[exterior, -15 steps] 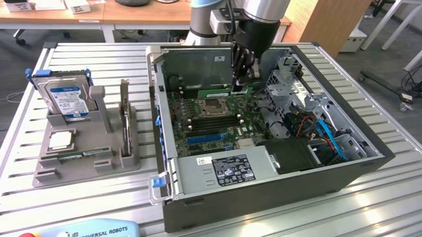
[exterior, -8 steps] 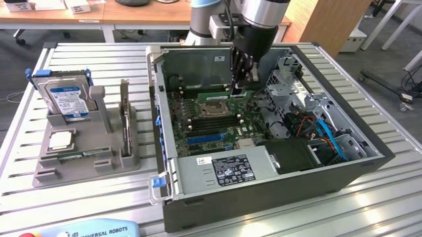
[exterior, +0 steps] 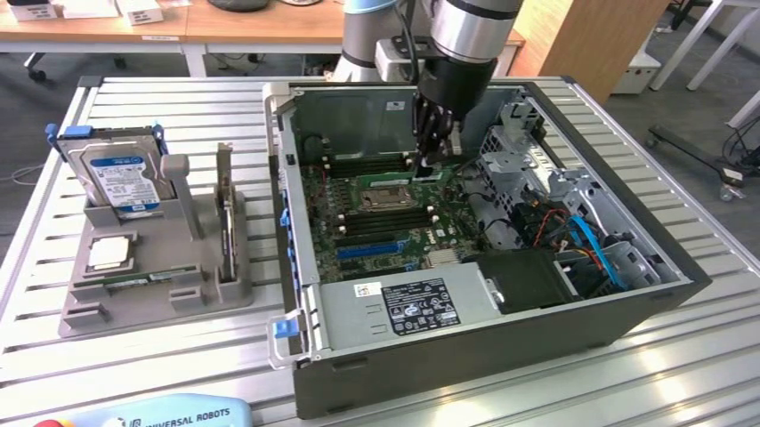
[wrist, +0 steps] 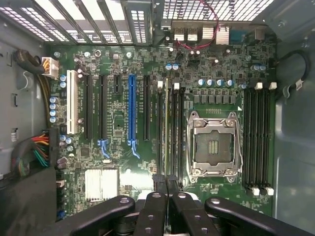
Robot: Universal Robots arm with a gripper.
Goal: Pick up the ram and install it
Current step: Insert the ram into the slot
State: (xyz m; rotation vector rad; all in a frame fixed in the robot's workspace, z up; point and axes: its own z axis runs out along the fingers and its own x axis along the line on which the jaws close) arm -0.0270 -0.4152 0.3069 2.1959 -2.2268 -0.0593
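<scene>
**Claw (exterior: 424,162) holding the ram (wrist: 166,128)**

It is clenching the ram edge-on, the stick hanging just beneath it over the slots (wrist: 175,132) beside the processor socket (wrist: 213,142). Seating it well is calling for an upright stick, aligned with one slot and pressed evenly.

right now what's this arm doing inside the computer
The robot arm's claw is down inside the open computer case, over the motherboard. It is shut on the ram, seen edge-on and lined up with the memory slots beside the empty processor socket. Whether the stick is fully seated cannot be told. The hard drive stands in the grey holder outside the case.
</scene>
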